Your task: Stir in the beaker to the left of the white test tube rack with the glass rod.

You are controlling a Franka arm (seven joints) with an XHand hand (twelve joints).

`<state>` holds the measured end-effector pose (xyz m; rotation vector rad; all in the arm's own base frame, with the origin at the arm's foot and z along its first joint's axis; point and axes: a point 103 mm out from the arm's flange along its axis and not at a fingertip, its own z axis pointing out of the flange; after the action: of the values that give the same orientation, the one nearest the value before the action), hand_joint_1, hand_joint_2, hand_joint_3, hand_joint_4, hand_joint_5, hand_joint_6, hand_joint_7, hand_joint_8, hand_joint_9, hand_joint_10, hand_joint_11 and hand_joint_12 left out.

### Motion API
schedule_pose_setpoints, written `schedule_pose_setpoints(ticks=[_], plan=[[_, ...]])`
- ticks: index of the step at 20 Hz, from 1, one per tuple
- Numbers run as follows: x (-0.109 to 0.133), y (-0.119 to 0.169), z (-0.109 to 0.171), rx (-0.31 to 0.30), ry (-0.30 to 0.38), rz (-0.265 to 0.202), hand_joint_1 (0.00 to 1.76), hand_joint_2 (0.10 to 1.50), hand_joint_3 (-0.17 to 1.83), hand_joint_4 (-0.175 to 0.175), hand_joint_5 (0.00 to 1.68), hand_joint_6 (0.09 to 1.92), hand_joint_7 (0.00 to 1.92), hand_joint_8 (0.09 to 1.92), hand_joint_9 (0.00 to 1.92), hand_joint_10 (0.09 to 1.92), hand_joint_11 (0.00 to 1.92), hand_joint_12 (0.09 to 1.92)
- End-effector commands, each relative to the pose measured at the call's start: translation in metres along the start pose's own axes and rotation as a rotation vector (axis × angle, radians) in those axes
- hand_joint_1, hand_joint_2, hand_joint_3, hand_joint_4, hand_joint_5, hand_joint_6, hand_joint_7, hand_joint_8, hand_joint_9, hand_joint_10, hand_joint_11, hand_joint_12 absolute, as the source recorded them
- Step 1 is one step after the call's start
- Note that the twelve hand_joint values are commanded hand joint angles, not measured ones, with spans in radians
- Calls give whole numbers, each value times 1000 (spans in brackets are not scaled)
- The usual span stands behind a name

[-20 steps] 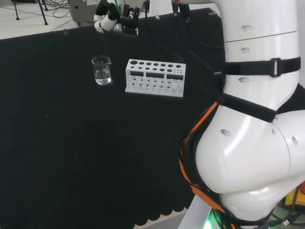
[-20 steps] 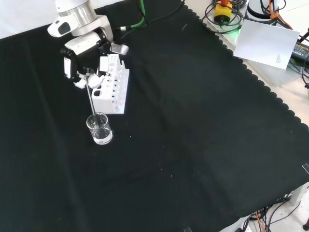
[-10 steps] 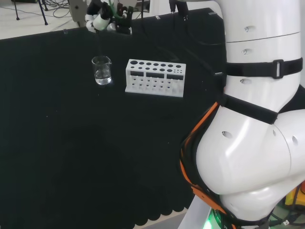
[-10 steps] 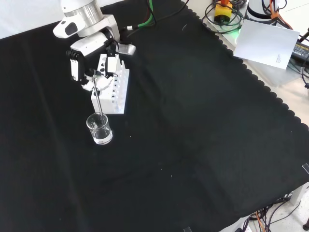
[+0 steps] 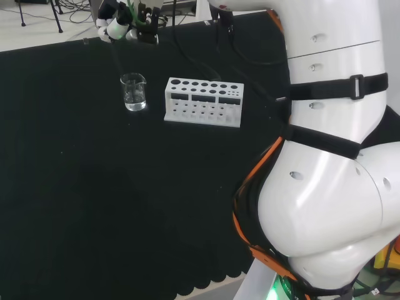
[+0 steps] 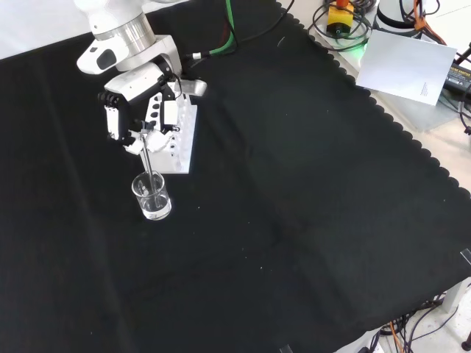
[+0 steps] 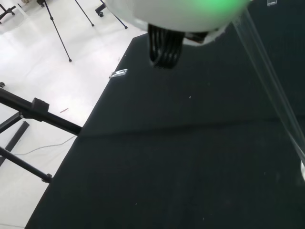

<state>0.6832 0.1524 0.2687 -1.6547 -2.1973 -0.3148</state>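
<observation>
1. Beaker [image 6: 151, 196] first: I see a small clear glass one with a pour lip, upright on the black cloth, with a little clear liquid at its bottom; in the head view [image 5: 134, 92] it stands just left of the white test tube rack [image 5: 204, 102], apart from it.
2. I see the glass rod [image 6: 150, 163] as a thin clear stick, slightly tilted, its lower end down inside the beaker in the front view; whether the tip reaches the liquid I cannot tell.
3. My robot hand [image 6: 140, 118] has its fingers curled round the rod's upper end, above the beaker and in front of the rack in the front view.
4. In the wrist view the rod [image 7: 267, 71] runs as a faint clear line across the cloth.
5. I have the bench [image 6: 309, 220] bare and open to the right and below the beaker in the front view; its scalloped cloth edge lies well apart from it.
</observation>
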Motion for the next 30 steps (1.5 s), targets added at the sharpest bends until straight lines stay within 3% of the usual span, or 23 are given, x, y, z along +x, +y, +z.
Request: schedule_pose_setpoints(ticks=[1,10,22,30], plan=[[-23,1,-4,-3,-2,39,1304,618,918,-175,1064,887,1146,1308,1678,826,1684,773],[-55,-16,-16,-22,-5,97,1304,617,919,-175,1064,887,1146,1309,1679,826,1683,775],[-32,-37,-27,-41,-41,52,1304,616,921,-175,1064,887,1147,1309,1679,826,1683,777],[-32,-39,-32,-52,-37,46,1304,615,922,-175,1065,888,1147,1308,1679,826,1683,778]])
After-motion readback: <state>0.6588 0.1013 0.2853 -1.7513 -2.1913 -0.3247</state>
